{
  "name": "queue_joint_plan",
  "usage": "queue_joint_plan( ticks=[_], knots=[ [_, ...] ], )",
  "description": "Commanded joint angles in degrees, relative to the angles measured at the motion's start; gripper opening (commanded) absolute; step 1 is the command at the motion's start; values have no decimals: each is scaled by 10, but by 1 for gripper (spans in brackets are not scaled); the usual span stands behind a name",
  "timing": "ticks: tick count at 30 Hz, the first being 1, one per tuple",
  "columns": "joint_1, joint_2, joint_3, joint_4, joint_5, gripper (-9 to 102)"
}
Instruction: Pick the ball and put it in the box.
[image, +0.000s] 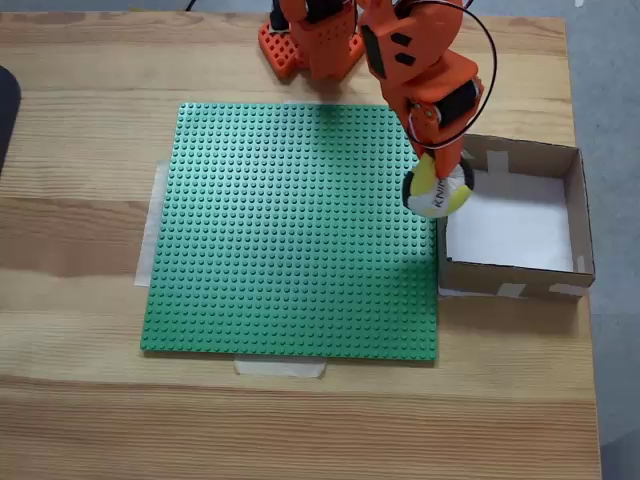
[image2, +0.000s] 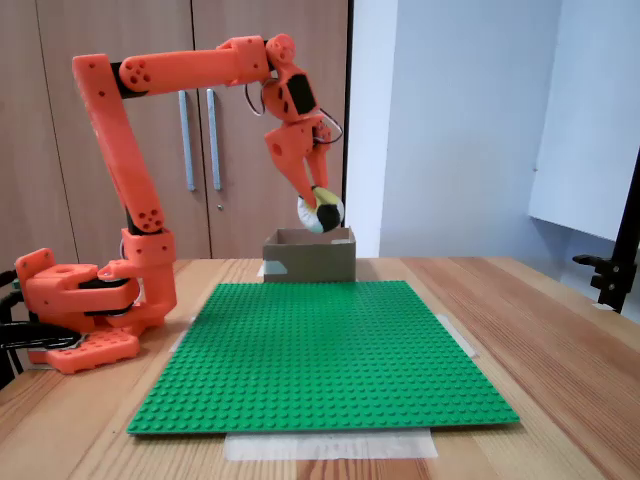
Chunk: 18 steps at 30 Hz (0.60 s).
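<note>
Wooden cabinet doors (image2: 190, 120) and a pale wall sit behind the rig, and everything stands on a light pine table (image: 80, 240). Biggest thing on it is the green studded baseplate (image: 290, 230), taped down flat, spreading out to the left of the gripper in the top-down fixed view. Next is the orange arm (image2: 120, 150), reaching up and over from its base. Then the cardboard box (image: 575, 215), just beside the baseplate, lying below the gripper and mostly to its right in that same view.

The gripper (image: 437, 185) is pinched around the ball (image: 438, 190), holding it in the air above the box's near wall rather than over the white middle. The side-on fixed view puts the ball (image2: 320, 212) just above the box rim (image2: 310, 238).

That's my worry: if it lets go here, I reckon the ball clips the wall and bounces out onto the baseplate. It's soft and round, so it could roll off. A low pass could also shove the light box sideways.
</note>
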<state>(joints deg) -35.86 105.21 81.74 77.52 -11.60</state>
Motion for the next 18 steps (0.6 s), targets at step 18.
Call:
queue_joint_plan(
  ticks=[18],
  knots=[
    [-75, -17, -71, -35, 18, 7]
  ],
)
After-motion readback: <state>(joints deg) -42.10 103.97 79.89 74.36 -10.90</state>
